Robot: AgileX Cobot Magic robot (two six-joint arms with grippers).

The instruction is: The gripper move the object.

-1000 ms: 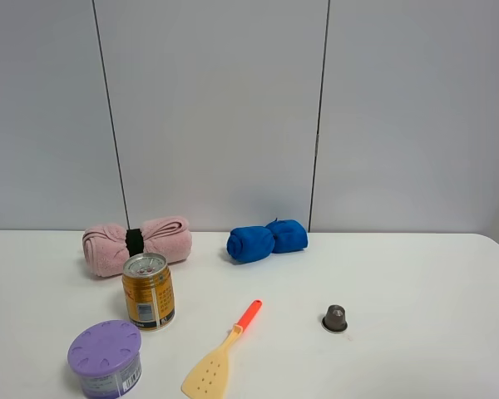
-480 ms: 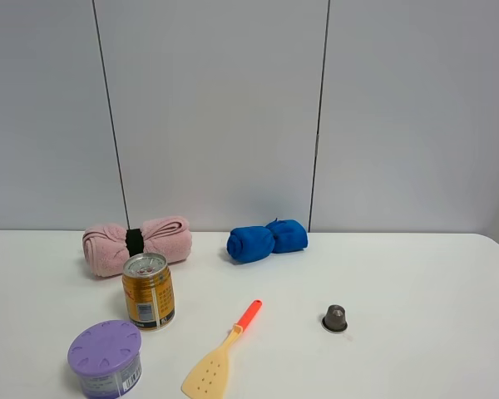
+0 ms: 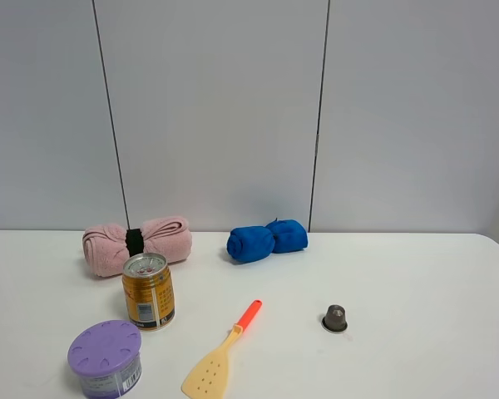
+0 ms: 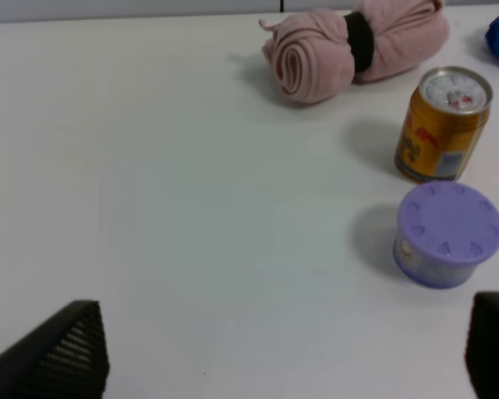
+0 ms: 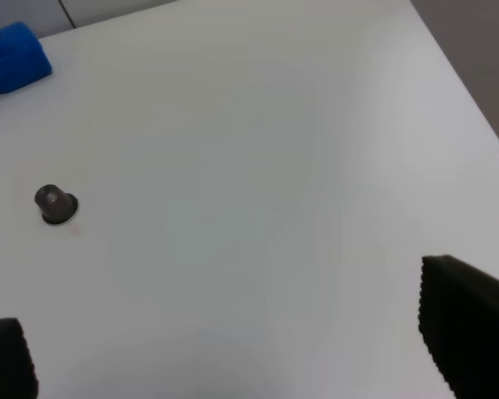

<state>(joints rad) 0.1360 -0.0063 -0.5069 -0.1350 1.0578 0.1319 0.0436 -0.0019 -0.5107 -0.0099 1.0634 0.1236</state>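
beyond spread-wide left claw (image 4: pixel 287 353), lilac tub (image 4: pixel 448 234) sits apart, beside can (image 4: pixel 442 125).

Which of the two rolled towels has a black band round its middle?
The pink towel, behind the can. The blue towel has no band.

Left gripper (image 4: pixel 287 353) with jaws spread wide above the white table (image 4: pixel 150 208), holding nothing. The lilac-lidded tub (image 4: pixel 449 233) stands upright just near of the gold can (image 4: pixel 442 125); a rolled pink towel (image 4: pixel 353 46) lies beyond.
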